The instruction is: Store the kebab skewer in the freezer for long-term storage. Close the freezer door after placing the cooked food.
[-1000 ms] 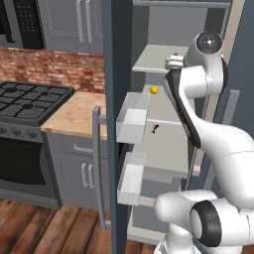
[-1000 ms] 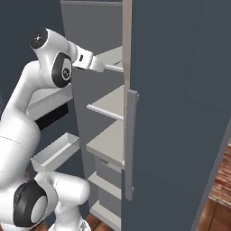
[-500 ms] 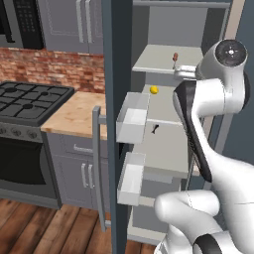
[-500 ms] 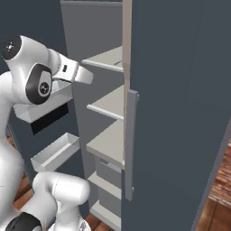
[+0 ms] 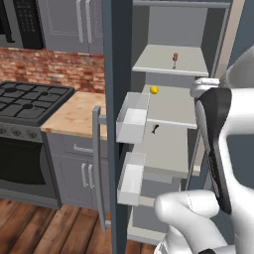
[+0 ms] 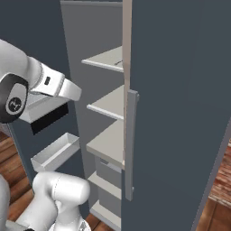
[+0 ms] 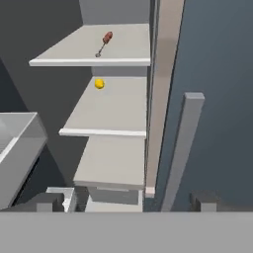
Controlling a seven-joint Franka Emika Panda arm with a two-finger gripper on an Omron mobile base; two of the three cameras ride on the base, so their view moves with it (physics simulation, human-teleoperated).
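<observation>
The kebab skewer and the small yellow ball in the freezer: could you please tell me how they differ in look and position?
The kebab skewer is a thin pale stick with reddish-brown meat at one end; the yellow ball is round and plain yellow. The skewer lies on the upper shelf; the ball sits one shelf lower. The skewer is elongated, the ball compact. Both are small, rest freely on pale grey shelves, and are clear of the pincer.

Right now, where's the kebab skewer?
The kebab skewer lies on the freezer's top shelf, one shelf above the small yellow ball, apart from the open gripper.
</observation>
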